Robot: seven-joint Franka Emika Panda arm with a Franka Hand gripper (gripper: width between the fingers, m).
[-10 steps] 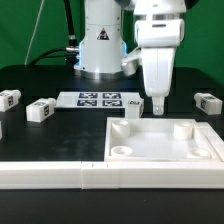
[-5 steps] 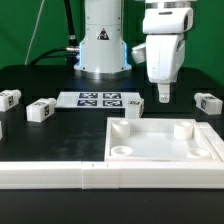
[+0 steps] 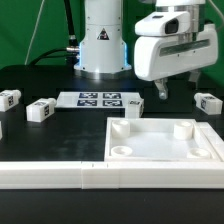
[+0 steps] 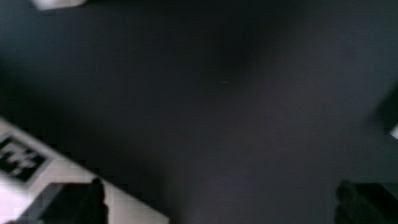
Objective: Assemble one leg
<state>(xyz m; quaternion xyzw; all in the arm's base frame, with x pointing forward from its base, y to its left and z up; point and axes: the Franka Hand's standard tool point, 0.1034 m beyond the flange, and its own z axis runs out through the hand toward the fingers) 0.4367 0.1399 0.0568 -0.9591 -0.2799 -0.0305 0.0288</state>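
Legs lie scattered: a small chunky white plastic left leg [image 3: 40,108] at the exterior view's left, a middle leg [image 3: 133,103] just beside the thin flat white marker board [image 3: 98,99], a right leg [image 3: 207,102] beyond. Each looks light, stiff, slightly slick (pinch two flat opposite faces). The white two-finger claw [image 3: 174,88] hangs released and empty, raised between the middle and right legs, touching neither.

the arm [image 3: 103,25] is glossy white with rounded shells, a black triangle mark on its base column, a blue glow at one side and black cables [image 3: 67,22] behind, ending in a boxy white gripper [image 3: 175,86] with two short pale grey fingers [image 3: 160,90].
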